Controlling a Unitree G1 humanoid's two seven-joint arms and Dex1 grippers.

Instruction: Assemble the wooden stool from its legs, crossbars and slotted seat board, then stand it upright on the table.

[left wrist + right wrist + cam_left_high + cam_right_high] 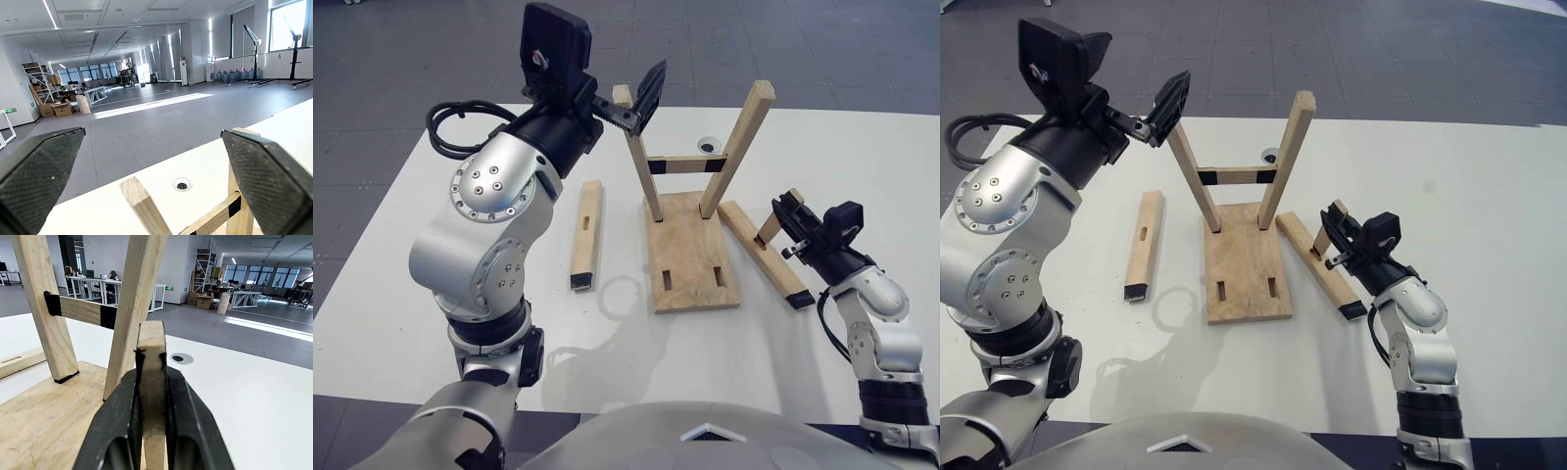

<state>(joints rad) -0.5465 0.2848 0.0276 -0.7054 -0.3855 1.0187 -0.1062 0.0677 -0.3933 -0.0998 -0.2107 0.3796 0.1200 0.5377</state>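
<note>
Left fingers apart, right fingers tight

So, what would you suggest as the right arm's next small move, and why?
Probably press the crossbar down into the loose leg lying beside the seat board. The right gripper is shut on the crossbar, whose lower end is at that leg, and two seat slots are empty, so a second leg pair seems due. Whether it is already seated is unclear.
</note>
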